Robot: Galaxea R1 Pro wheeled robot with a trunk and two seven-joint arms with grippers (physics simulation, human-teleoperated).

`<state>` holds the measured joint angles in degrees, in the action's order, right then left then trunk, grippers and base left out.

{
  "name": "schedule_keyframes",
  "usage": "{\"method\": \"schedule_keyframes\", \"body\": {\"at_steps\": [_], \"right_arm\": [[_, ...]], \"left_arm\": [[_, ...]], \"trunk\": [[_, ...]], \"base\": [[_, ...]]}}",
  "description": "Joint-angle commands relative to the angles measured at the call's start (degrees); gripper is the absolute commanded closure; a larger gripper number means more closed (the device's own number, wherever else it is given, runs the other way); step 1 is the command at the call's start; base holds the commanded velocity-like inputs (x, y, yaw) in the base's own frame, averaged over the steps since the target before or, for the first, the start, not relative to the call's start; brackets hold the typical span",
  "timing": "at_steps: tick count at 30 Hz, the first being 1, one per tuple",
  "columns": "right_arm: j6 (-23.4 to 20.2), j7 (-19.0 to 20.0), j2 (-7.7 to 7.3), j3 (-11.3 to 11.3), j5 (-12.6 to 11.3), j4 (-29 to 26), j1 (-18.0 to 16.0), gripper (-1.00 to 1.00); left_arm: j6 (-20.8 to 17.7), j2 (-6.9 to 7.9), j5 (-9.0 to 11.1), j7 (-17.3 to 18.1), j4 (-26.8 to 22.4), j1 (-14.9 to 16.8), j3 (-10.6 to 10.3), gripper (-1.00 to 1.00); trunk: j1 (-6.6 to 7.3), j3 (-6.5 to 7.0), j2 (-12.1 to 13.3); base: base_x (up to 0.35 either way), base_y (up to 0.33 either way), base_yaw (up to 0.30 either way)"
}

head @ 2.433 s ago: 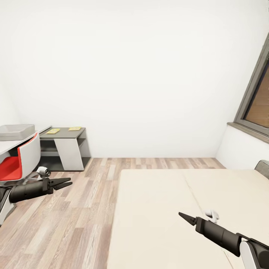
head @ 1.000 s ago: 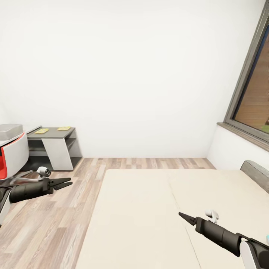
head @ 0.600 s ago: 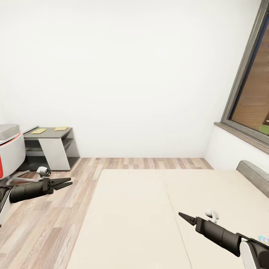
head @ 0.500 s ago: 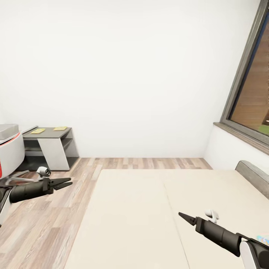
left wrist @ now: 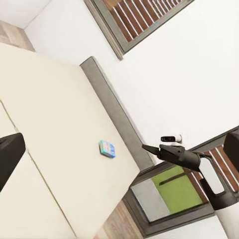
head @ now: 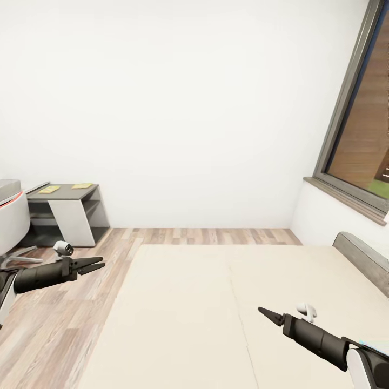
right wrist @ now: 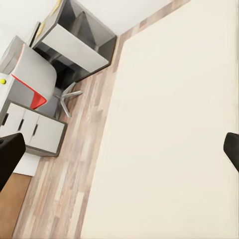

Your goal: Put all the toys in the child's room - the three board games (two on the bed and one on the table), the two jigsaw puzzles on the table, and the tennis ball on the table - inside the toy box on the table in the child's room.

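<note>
Head view: beige bed [head: 216, 302], plank floor [head: 70, 319], white wall [head: 178, 108].

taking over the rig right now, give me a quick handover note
Left gripper: open, empty, over the floor.
Right gripper: open, empty, over the bed.
A blue board game lies on the bed beside the headboard. The toy box peeks in at the head view's far left.
Done: cannot tell, since the box's inside is hidden.
Left: probably pick up that game and carry it to the box.

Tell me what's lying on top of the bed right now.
One small blue printed board game lies on the bed near the headboard. No second game is visible on the mattress shown.
</note>
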<state>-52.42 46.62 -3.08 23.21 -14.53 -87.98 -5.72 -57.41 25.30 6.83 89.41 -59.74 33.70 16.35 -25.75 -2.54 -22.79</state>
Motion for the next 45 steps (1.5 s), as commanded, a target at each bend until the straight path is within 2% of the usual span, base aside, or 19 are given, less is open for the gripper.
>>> {"method": "schedule_keyframes", "body": {"at_steps": [1, 27, 45], "right_arm": [[-0.2, 0.2, 0.00, 0.1, 0.0, 0.0, -0.1, -1.00], [-0.3, 0.2, -0.08, 0.1, 0.0, 0.0, -0.1, -1.00], [-0.3, 0.2, -0.09, 0.1, 0.0, 0.0, -0.1, -1.00]], "left_arm": [[-0.6, 0.01, -0.1, 0.2, 0.0, 0.1, 0.0, -1.00], [-0.6, 0.02, -0.1, 0.3, 0.0, 0.1, 0.0, -1.00], [-0.6, 0.01, -0.1, 0.3, 0.0, 0.1, 0.0, -1.00]], "trunk": [[-0.04, -0.14, -0.1], [-0.04, -0.14, -0.1], [-0.04, -0.14, -0.1]], "base": [[0.000, -0.198, 0.000], [0.000, -0.191, 0.000], [0.000, -0.087, 0.000]]}}
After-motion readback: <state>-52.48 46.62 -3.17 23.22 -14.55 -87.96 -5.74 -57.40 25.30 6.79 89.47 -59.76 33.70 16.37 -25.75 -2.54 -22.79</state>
